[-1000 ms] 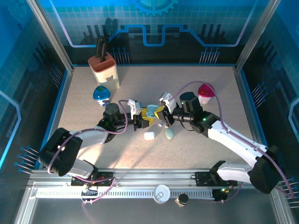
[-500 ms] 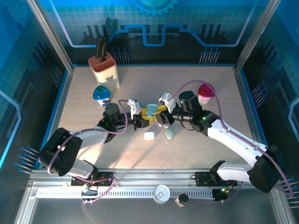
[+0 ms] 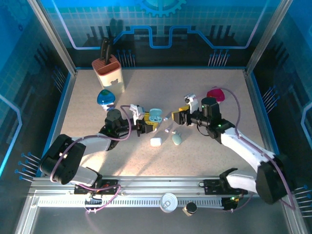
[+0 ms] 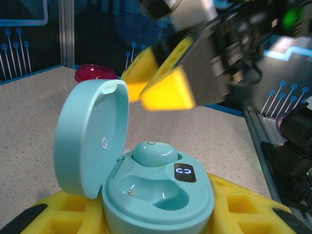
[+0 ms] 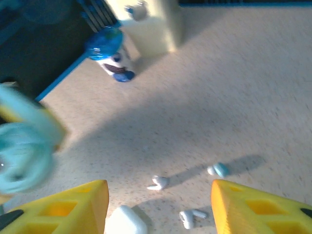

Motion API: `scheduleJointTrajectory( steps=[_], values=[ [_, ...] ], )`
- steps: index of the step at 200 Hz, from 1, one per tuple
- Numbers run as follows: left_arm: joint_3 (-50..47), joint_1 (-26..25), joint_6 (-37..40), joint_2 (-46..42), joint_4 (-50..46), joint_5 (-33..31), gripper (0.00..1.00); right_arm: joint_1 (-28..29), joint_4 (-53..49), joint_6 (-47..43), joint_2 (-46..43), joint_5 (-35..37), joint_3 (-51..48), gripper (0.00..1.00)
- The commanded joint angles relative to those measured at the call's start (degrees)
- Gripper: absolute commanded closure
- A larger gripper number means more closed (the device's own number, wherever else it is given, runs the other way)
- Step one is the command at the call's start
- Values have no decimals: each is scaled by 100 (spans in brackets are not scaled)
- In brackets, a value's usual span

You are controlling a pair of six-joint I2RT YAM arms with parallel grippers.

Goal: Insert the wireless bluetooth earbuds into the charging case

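Observation:
The teal charging case (image 4: 156, 195) stands with its lid (image 4: 90, 136) open, and my left gripper (image 4: 156, 217) is shut on its base with yellow pads (image 4: 243, 209). One teal earbud (image 4: 153, 153) sits in the far socket. The near socket (image 4: 151, 190) is empty. In the top view my left gripper (image 3: 142, 126) holds the case (image 3: 155, 116), and my right gripper (image 3: 178, 117) hangs open just right of it. In the right wrist view, two white stemmed earbuds (image 5: 158, 183) (image 5: 191, 217) and a small teal-tipped one (image 5: 218, 169) lie on the table under my open right gripper (image 5: 158, 190).
A white closed case (image 3: 156, 142) and a pale teal closed case (image 3: 176, 139) lie near the loose earbuds. A knife block (image 3: 108, 70) and a blue object (image 3: 106, 98) stand at the back left. A pink object (image 3: 215, 94) lies at the right.
My right gripper has opened and drawn back to the right, away from the teal case. The left gripper with the case has shifted slightly left.

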Motion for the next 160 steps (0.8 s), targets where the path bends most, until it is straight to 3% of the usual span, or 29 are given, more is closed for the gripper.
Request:
scheduleJointTrajectory(
  steps=[1, 31, 67, 160],
  values=[
    [-92, 71, 120, -260, 122, 11, 70, -112, -56, 756, 742, 142, 301, 44],
    [-120, 71, 147, -373, -17, 19, 70, -56, -735, 1078, 1898, 152, 1078, 46],
    [-220, 70, 156, -413, 2, -37, 70, 50, -759, 1485, 2916, -90, 1509, 48],
    [-202, 71, 94, -385, 9, -131, 69, 178, -602, 1795, 4010, -354, 2035, 54]
  ],
)
